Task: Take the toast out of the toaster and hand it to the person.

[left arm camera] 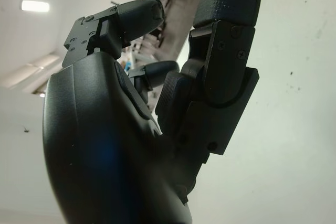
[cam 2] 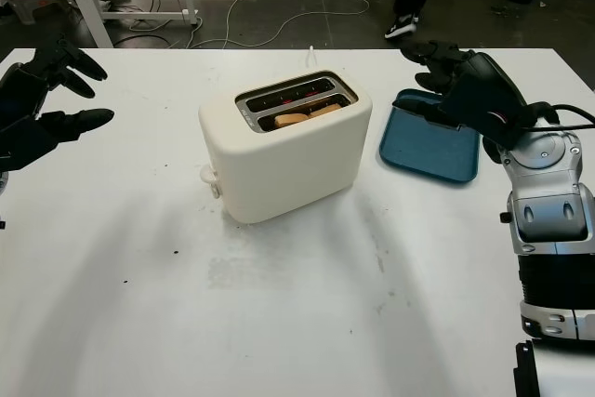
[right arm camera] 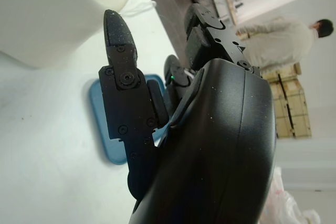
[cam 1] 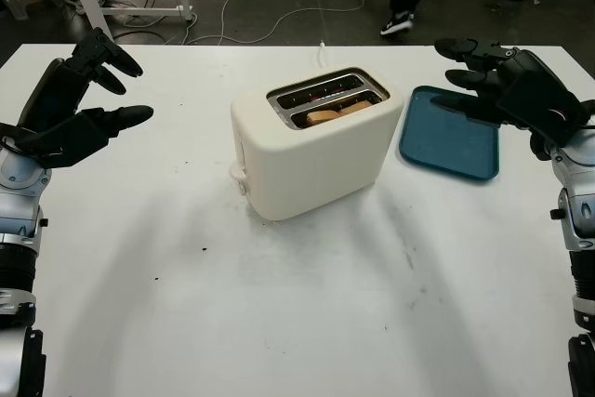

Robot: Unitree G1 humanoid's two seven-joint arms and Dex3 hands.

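Both hands hold nothing: left hand [cam 1: 79,104] raised at the table's [cam 1: 307,304] left, right hand [cam 1: 507,86] above the bare teal tray [cam 1: 451,146]. Toast [cam 1: 327,114] sits in the toaster's [cam 1: 311,151] near slot, centre.

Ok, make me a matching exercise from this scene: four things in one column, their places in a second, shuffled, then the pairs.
Things:
1. toaster
2. toast
3. blue tray
4. left hand

Places:
A. in the toaster's nearer slot
B. on the table, beneath the right hand
C. raised over the table's left side, empty
D. mid-table, between the hands

Pairs: 1-D, 2-A, 3-B, 4-C
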